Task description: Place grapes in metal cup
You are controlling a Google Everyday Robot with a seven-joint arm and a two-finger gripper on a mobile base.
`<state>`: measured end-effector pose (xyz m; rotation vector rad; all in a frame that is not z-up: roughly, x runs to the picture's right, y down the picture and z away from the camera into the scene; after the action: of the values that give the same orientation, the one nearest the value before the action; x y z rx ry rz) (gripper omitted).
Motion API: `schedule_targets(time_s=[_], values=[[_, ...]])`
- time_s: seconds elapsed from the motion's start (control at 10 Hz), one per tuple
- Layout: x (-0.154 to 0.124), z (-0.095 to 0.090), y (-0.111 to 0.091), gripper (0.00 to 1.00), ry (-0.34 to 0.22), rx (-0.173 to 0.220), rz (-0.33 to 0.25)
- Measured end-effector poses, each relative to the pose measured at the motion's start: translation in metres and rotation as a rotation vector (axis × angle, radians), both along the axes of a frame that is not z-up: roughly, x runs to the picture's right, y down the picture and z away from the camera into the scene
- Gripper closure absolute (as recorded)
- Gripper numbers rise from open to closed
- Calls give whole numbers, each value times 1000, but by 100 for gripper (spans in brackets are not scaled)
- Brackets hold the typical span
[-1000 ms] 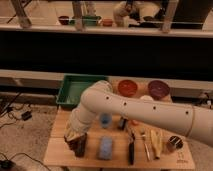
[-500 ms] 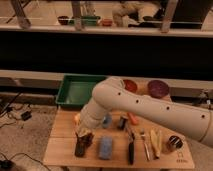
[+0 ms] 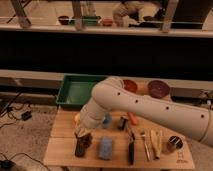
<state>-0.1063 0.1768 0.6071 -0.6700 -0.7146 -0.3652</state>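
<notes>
The grapes (image 3: 80,147) are a dark reddish bunch at the front left of the wooden table (image 3: 65,130). My gripper (image 3: 83,137) comes down from the big white arm (image 3: 150,110) onto the bunch's upper end. It is shut on the grapes, which hang well above the table top. The metal cup (image 3: 174,143) stands far off at the table's front right, small and dark with a brownish inside. My arm hides part of the table's middle.
A blue sponge (image 3: 106,148) and a black bar (image 3: 131,151) lie right of the grapes. Utensils (image 3: 148,143), a blue cup (image 3: 107,120) and an orange piece (image 3: 133,119) crowd the middle. A green tray (image 3: 75,90) and two bowls (image 3: 158,89) sit behind.
The arm's elbow has swung up and to the right, nearer the camera. The gripper has stayed shut at the grapes, which shifted only slightly.
</notes>
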Motion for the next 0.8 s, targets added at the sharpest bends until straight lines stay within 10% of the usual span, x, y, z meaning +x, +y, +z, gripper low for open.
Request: schedule_targets(time_s=[0.8], values=[[5,-2,-4,100,22,24,15]])
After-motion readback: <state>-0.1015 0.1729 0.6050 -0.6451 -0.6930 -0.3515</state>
